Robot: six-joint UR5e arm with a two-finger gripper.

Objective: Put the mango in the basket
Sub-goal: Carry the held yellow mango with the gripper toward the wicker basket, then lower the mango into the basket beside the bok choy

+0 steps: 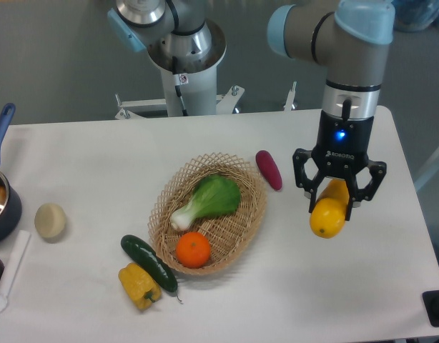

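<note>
Open-weave wicker basket, smooth glossy mango, matt white table, black plastic-looking gripper

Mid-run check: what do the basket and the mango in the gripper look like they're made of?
The basket looks like light tan wicker, matte: open woven strands with gaps showing the table through them. The mango, held in the gripper, has a smooth yellow skin with a slight sheen and an orange end; real fruit or a plastic replica, the view cannot settle.
</note>
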